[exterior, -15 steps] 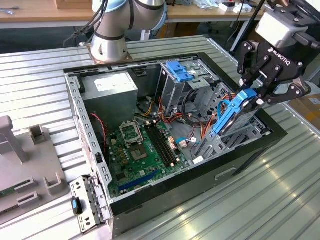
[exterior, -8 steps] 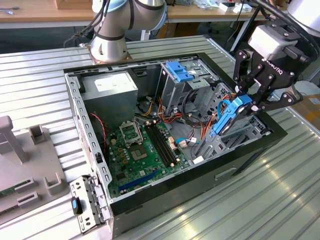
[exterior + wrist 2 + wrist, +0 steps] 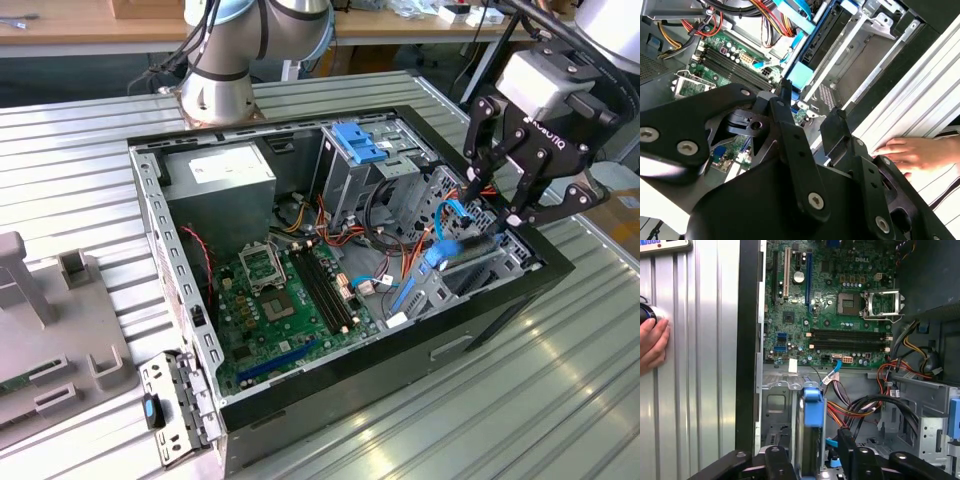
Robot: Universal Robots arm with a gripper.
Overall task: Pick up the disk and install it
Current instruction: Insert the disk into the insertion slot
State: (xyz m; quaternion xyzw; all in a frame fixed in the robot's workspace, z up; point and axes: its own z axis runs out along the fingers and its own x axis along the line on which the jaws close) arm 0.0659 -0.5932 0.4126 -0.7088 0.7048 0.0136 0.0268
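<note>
Table (image 3: 560, 400): ribbed metal, bare on the exterior view's right of the case. Open PC case (image 3: 400, 360) is laid on its side on it, lid off, so the interior is reachable from above. Grey power supply (image 3: 220, 185) is set in the far corner, with the motherboard (image 3: 840, 305) flat on the case floor beside it. Drive cage with a blue top (image 3: 355, 150) is stood at the far wall.

Gripper (image 3: 495, 205) is held above the case corner at the exterior view's right, over the rim of the black wall. The fingers (image 3: 777, 460) are spread apart and released; nothing is clamped.

Disk (image 3: 810, 435) is seated on edge in the metal bay below, in line with the gap between the fingers and clear of both in the first wrist view. Its thin edge is turned up and its long axis is run along the near case wall, with the blue carrier end pointed at the motherboard. The bay is hemmed by sheet-metal walls. A cable bundle (image 3: 865, 410) is packed just beside it on the cage side.

A person's hand (image 3: 652, 342) is rested on the table outside the case wall.
</note>
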